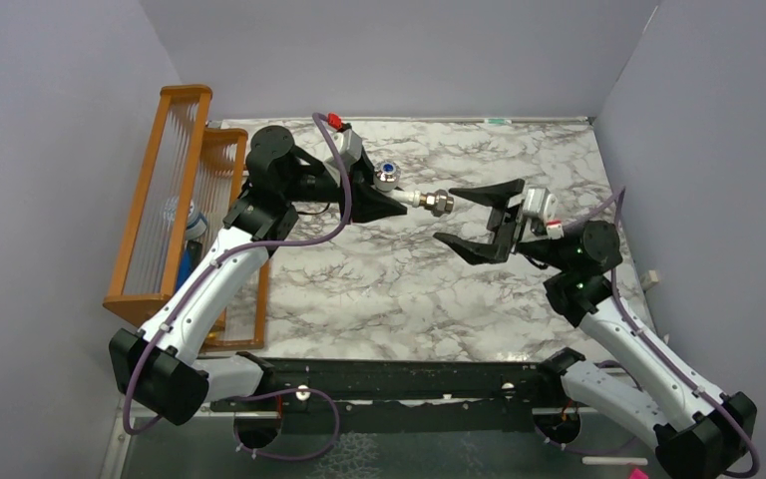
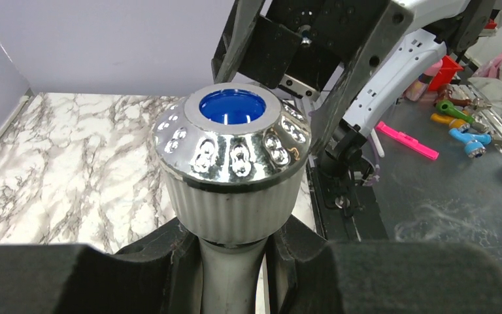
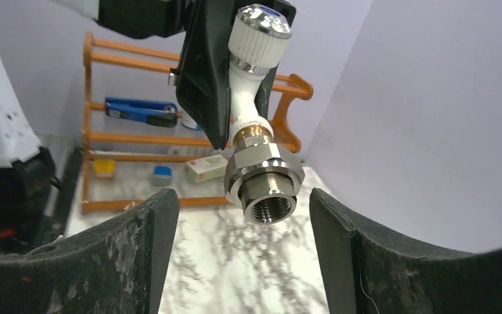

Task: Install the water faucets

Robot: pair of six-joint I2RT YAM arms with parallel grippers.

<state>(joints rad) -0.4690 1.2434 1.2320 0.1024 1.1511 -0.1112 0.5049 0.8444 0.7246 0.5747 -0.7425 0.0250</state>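
A white water faucet (image 1: 411, 195) with a silvery knob (image 1: 388, 172) and blue centre dot hangs above the marble table (image 1: 359, 289). My left gripper (image 1: 397, 202) is shut on its white stem (image 2: 231, 271), just under the ribbed knob (image 2: 232, 147). A steel hex fitting (image 1: 438, 202) sits on the faucet's metal end, its threaded bore (image 3: 269, 208) facing the right wrist camera. My right gripper (image 1: 446, 217) is open; its fingers (image 3: 149, 222) stand wide on either side of the fitting (image 3: 264, 175) without touching it.
An orange wooden rack (image 1: 160, 200) stands along the table's left edge, holding a blue tool (image 3: 137, 110) and small boxes. Grey walls close in the back and both sides. The black base rail (image 1: 389, 384) runs along the near edge.
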